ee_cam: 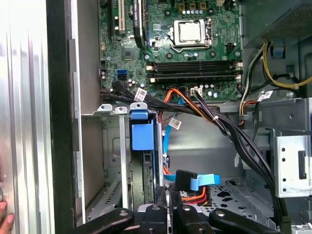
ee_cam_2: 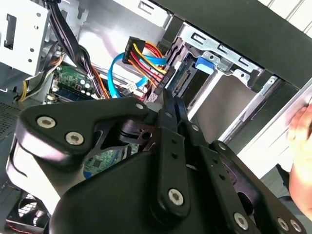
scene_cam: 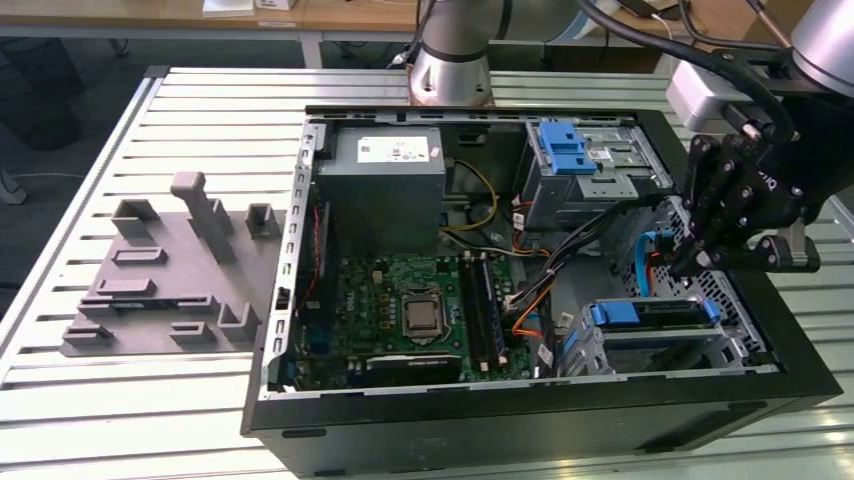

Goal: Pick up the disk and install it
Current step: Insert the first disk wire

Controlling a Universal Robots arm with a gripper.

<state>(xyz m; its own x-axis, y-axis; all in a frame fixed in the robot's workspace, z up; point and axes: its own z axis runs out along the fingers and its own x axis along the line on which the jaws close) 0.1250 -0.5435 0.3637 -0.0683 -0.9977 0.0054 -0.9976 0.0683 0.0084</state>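
Exterior view: disk [scene_cam: 650, 316] below fingers [scene_cam: 705, 262].

Cables [ee_cam: 204, 109] crowd the drive cage [ee_cam: 117, 161]; motherboard [ee_cam: 185, 44] lies open.

counter [scene_cam: 160, 400]: slatted silver metal top | on it: open black computer case [scene_cam: 534, 425] lying on its side, toward the exterior view's right | grey moulded fixture block [scene_cam: 167, 275] beside it, at the exterior view's left, apart from case
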